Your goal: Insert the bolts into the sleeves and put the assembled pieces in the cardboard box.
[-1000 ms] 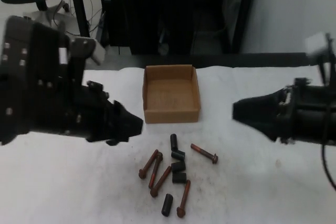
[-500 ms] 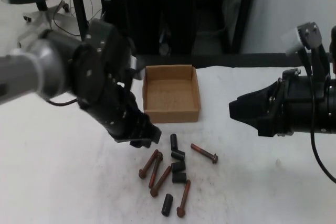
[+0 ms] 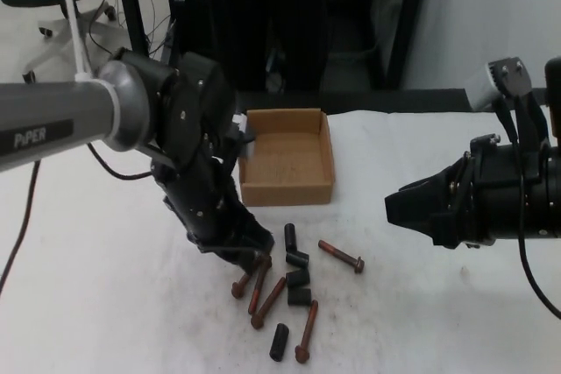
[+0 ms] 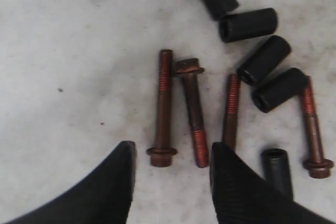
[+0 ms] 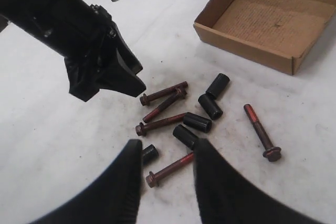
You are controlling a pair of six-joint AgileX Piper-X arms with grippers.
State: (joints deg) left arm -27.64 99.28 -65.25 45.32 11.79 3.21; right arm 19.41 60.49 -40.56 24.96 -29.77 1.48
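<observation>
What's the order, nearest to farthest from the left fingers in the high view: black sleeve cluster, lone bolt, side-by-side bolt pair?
1. Side-by-side bolt pair, at the tips of the left fingers.
2. Black sleeve cluster, middle of the pile.
3. Lone bolt, farther out on the right side.

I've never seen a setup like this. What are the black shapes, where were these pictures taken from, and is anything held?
These are two robot arms at a white bench, each ending in a two-finger gripper. The high view looks over both from behind. The other two come from cameras on each wrist, so the nearest dark prongs are that arm's own fingers. The left gripper hangs open over rusty bolts and short black sleeves. The right gripper is open too, farther off. Neither holds anything. The cardboard box sits beyond the pile.
</observation>
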